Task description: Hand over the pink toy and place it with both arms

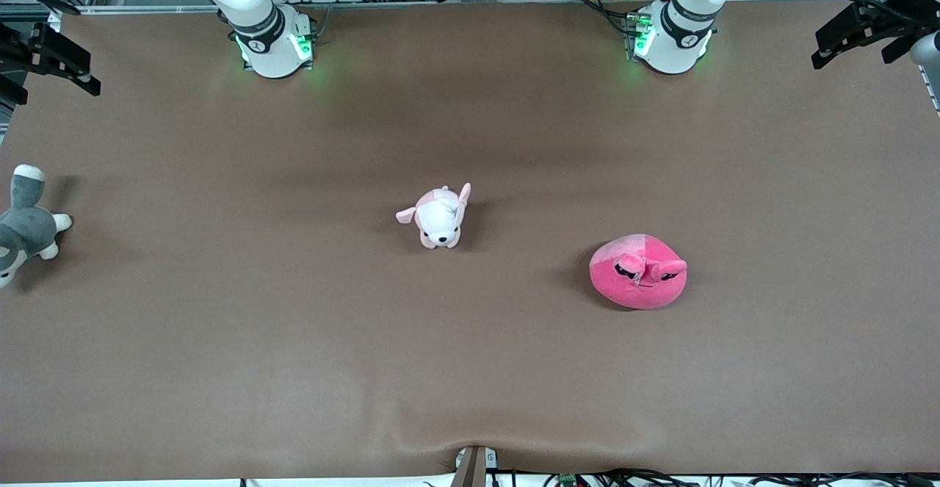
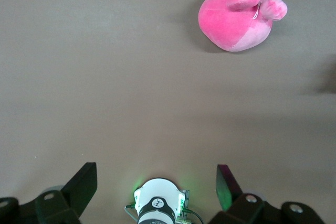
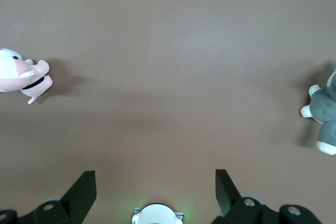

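pink toy (image 1: 637,272) sat on the brown surface (image 1: 294,369), toward the left arm's end, nearer the front cam than the pale pink-and-white puppy plush (image 1: 439,217), which lay abt mid-surface, well apart from it. grey-and-white plush (image 1: 26,226) lay at the right arm's end, by the edge. nothing touched the pink toy. left gripper (image 2: 157,182) hung high over the surface w/ its own base under it, jaws spread wide, holding nothing; pink toy showed well off from it in the left wrist view. right gripper (image 3: 156,182) hung high the same way, jaws released & empty, puppy & grey plush off to either side. both arms waited.
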Motion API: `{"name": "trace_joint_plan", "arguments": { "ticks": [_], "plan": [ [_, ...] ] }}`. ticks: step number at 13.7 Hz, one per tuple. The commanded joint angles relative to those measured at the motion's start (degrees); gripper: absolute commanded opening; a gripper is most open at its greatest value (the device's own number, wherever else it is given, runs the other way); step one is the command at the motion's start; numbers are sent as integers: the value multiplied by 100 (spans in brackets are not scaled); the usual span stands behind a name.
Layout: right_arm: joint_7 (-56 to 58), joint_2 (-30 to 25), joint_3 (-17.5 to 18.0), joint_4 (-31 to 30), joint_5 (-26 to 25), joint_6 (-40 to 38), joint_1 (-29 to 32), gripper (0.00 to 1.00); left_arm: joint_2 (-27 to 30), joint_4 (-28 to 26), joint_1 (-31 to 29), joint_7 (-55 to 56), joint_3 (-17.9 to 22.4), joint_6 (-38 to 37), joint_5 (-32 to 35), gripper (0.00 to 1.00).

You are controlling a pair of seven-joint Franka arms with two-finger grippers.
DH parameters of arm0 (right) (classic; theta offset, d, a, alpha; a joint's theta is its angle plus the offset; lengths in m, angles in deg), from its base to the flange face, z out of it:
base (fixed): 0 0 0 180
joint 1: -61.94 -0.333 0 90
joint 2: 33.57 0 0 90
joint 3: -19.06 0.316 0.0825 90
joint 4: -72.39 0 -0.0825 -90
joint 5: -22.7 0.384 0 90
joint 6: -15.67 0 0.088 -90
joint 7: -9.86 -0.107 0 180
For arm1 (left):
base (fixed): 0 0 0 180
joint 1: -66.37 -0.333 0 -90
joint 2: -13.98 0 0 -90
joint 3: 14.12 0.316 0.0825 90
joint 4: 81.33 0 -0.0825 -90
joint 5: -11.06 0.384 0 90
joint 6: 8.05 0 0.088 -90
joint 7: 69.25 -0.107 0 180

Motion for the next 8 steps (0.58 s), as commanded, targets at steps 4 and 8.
{"name": "trace_joint_plan", "arguments": {
  "ticks": [4,8],
  "plan": [
    [3,37,44,83,105,-25,102,100,-142,340,-36,-50,-5,-127,7,100],
    [3,37,44,83,105,-25,102,100,-300,429,-27,-41,-22,-144,-19,100]
  ]
}}
